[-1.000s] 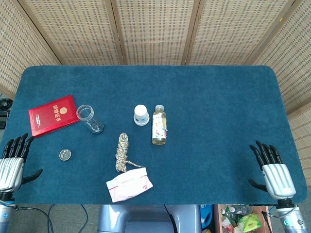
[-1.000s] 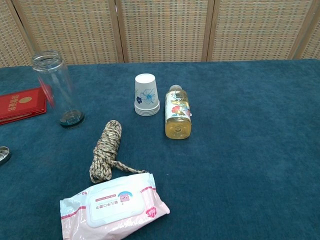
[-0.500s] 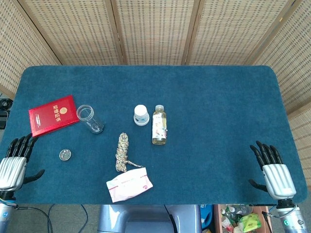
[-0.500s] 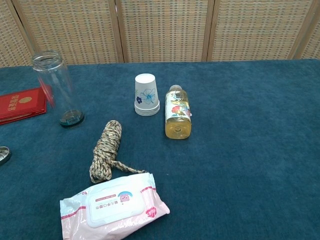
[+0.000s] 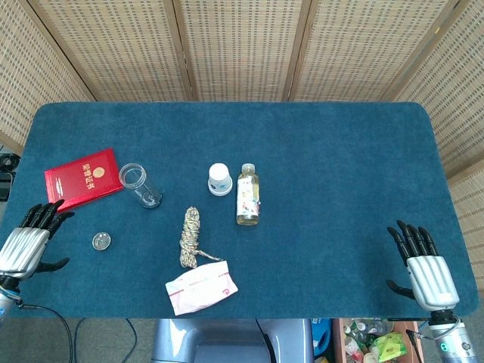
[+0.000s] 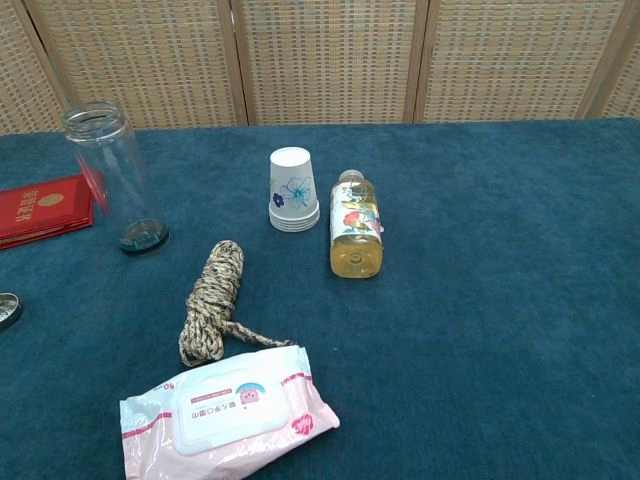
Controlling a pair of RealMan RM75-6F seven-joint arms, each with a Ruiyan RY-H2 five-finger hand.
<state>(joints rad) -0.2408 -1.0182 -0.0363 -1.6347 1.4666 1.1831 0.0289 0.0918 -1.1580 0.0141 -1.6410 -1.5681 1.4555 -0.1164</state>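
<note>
At the table's [image 5: 340,151] near-left corner, the left hand [image 5: 26,240], fingers spread and empty, had swung toward the red booklet [image 5: 83,178]; the right hand [image 5: 423,265] stayed open, empty.

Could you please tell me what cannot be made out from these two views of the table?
- Left hand and right hand: absent from the chest view, outside its frame.
- Small round lid: cut by the chest view's left edge; too small in the head view for detail.
- Red booklet: partly cut by the chest view's left edge; its gold lettering is too small to read.
- Bottle label and wipes pack print: too small to read.
</note>
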